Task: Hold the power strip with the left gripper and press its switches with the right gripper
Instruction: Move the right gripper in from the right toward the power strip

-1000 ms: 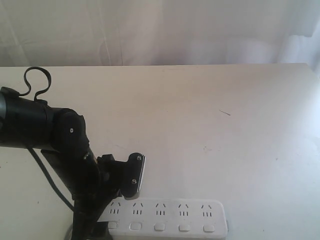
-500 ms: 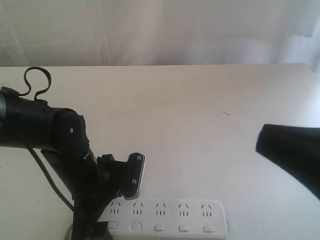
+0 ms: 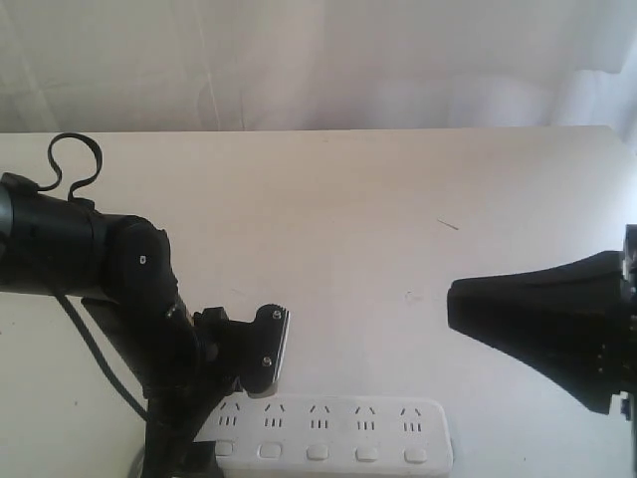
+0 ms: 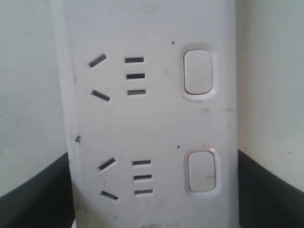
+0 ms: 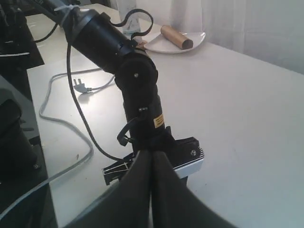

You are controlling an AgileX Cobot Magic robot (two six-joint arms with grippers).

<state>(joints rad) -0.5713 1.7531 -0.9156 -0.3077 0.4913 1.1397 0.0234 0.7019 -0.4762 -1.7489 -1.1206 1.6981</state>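
Two claws: your left claw (image 4: 154,204) is pinching the power strip (image 3: 338,438) edgewise (likely stiff, light, slippery); right claw (image 5: 152,161) is hovering, pressed together.

Overall light: bright, soft daylight, washed out and low in contrast
Source: the backlit white curtain (image 3: 318,60) behind the table (image 3: 398,199) glows, nearly blown out at its right side
Shadows: faint and soft-edged on the table
Exterior sharpness: grainy and slightly soft; the right gripper (image 3: 460,307) is a black, out-of-focus silhouette without surface detail
Left wrist view: flat, even light on the power strip (image 4: 152,123); socket slots crisp, the left gripper (image 4: 152,199) only dark blurred shapes at both edges
Right wrist view: nearest fingers blurred, mid-distance sharp
Glare: a bright glint on one left finger
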